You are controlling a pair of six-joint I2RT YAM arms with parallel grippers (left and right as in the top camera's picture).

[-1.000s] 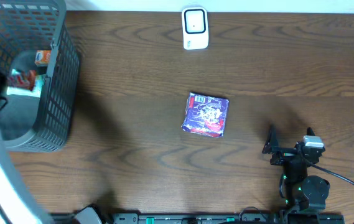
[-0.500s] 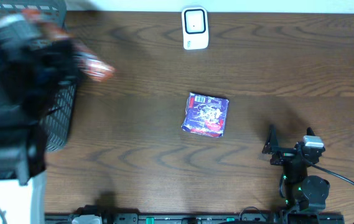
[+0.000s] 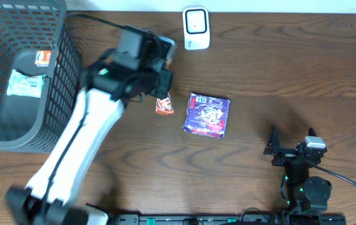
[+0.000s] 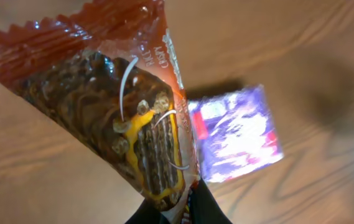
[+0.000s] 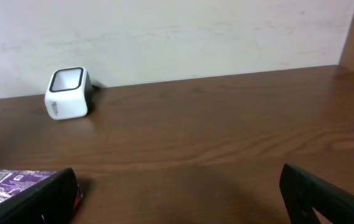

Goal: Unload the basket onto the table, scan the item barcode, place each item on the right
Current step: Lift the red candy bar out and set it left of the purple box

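My left gripper (image 3: 162, 94) is shut on a red-brown snack bar wrapper (image 3: 164, 107), which hangs above the table just left of a purple packet (image 3: 208, 115). In the left wrist view the wrapper (image 4: 121, 106) fills the frame, pinched at its lower end between the fingers (image 4: 211, 208), and the purple packet (image 4: 236, 134) lies on the wood behind it. No barcode shows on the side I see. The white scanner (image 3: 196, 28) stands at the far edge, beyond the wrapper. My right gripper (image 3: 291, 139) rests open and holds nothing at the near right, its open span (image 5: 177, 205) facing the scanner (image 5: 66, 93).
A dark wire basket (image 3: 55, 94) stands at the far left with a pale green packet (image 3: 26, 83) and a small orange item (image 3: 42, 57) inside. The purple packet's edge (image 5: 9, 185) shows beside my right gripper's left finger. A pale wall lies behind the scanner.
My left arm has swung right, out of the basket area, carrying the snack wrapper to a spot just left of the purple packet. The right arm has not moved.
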